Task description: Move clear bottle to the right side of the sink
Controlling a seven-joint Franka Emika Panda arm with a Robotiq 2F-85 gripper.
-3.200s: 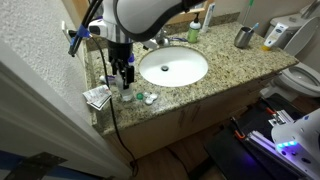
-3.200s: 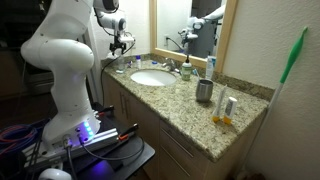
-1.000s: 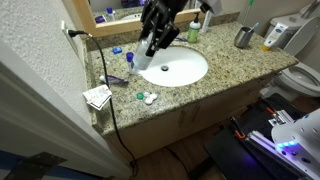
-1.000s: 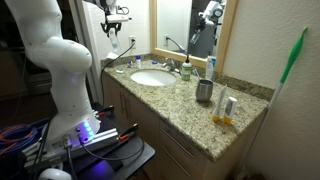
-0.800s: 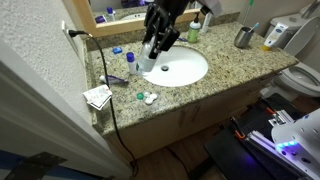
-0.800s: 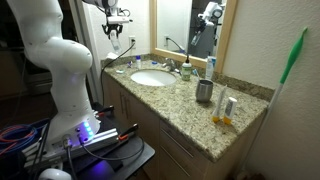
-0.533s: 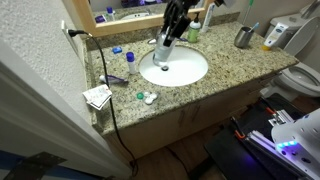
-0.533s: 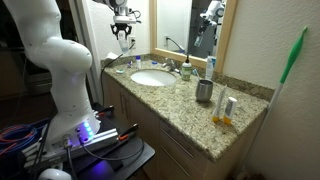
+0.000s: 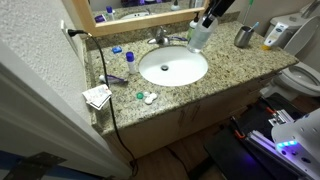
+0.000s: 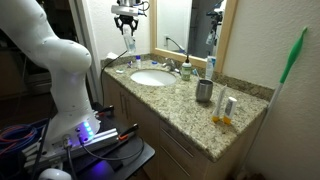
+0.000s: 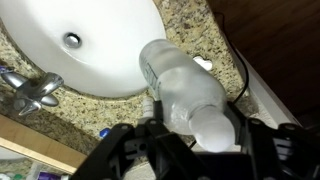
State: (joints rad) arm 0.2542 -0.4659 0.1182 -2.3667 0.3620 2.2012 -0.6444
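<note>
A: Which way does the clear plastic bottle (image 9: 198,36) lie?

B: Tilted. In an exterior view its long axis slants from the gripper (image 9: 207,22) down toward the white oval sink basin (image 9: 173,67). In the wrist view its free end points at the basin's rim.

A: Where is it?

B: In the air, off the speckled granite counter (image 9: 232,66). It hangs over the basin's front side, away from the chrome faucet (image 9: 160,38) and the counter's back edge.

A: And the hand?

B: The 2 black fingers (image 11: 122,148) press on either side of the bottle's near end, clamped on it.

A: What room is there around it?

B: Granite shows between the basin and the grey metal cup (image 9: 243,37), which stands near the back edge toward one end of the counter. The counter's front edge runs close to the basin's front rim. A folded paper (image 9: 97,96) lies by the front corner at the opposite end.

A: How does the bottle look?

B: See-through with a cloudy white cast, round-bodied, with a raised ring near its held end.
</note>
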